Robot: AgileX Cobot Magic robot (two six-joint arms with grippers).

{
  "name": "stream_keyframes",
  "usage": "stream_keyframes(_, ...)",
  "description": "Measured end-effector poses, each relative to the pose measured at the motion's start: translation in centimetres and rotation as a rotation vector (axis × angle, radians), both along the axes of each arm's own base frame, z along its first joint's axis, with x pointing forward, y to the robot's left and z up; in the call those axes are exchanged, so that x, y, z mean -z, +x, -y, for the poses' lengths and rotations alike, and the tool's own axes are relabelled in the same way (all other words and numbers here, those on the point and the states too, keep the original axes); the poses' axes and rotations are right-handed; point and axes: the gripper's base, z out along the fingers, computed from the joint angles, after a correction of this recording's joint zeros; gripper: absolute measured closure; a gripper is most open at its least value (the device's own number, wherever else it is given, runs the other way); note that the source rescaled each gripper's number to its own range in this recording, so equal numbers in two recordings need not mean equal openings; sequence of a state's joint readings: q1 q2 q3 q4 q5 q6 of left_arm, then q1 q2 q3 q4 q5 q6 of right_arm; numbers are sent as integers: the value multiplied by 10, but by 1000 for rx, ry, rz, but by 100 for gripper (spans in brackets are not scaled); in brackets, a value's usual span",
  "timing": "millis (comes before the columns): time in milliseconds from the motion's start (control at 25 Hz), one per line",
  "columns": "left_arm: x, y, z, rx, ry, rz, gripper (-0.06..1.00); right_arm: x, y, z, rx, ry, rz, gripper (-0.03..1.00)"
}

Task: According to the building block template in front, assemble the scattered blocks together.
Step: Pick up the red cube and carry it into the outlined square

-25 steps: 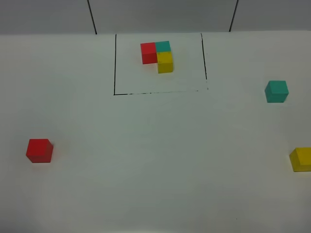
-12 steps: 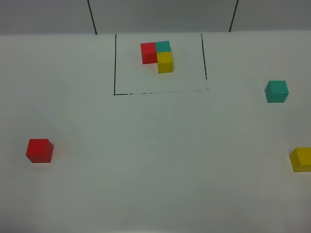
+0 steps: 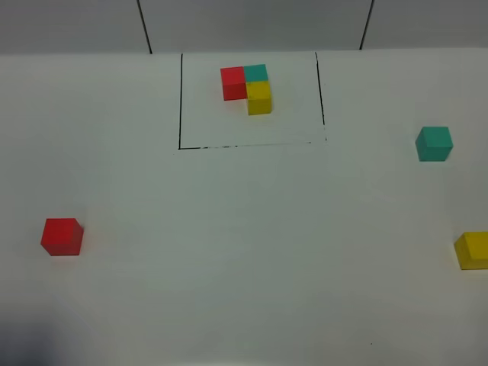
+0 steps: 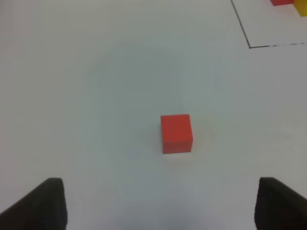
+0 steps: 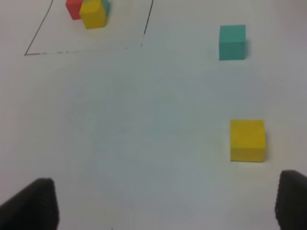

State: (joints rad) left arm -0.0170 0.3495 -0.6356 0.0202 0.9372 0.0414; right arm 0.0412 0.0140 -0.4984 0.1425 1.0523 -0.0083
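The building block template (image 3: 248, 88) is an L of red, teal and yellow cubes inside a black drawn rectangle at the back centre. Of the scattered blocks, the red cube (image 3: 62, 236) lies at the left, the teal cube (image 3: 434, 143) at the right, and the yellow cube (image 3: 473, 250) at the right edge. Neither gripper shows in the exterior view. My left gripper (image 4: 160, 206) is open, with the red cube (image 4: 176, 133) ahead of it and apart. My right gripper (image 5: 163, 203) is open, the yellow cube (image 5: 247, 140) ahead near one finger, the teal cube (image 5: 232, 42) farther off.
The blocks lie on a white table (image 3: 252, 229). A grey wall with dark seams (image 3: 145, 27) runs behind it. The rectangle's black line (image 4: 244, 36) shows in the left wrist view, and the template (image 5: 91, 12) in the right wrist view.
A faint shadow has appeared at the table's lower left corner in the exterior view. None of the blocks has moved.
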Motion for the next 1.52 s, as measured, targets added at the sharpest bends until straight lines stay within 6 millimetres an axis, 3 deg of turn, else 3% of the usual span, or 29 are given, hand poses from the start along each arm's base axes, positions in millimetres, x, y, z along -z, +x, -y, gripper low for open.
stream_keyframes(160,-9,49,1,-13,-9,-143,18,0,0,0,0,0,0,14)
stream_keyframes(320,-4,95,2,-13,-6,-277,18,0,0,0,0,0,0,16)
stream_keyframes(560,26,149,3,-13,-15,-472,18,0,0,0,0,0,0,17)
stream_keyframes(800,56,178,12,18,-3,-624,18,0,0,0,0,0,0,17)
stream_keyframes(1120,95,202,20,11,20,-753,17,0,0,0,0,0,0,19)
stream_keyframes(1400,115,219,21,-9,12,-729,-3,0,0,0,0,0,0,20)
stream_keyframes(1520,127,223,23,-15,-1,-759,-5,0,0,0,0,0,0,20)
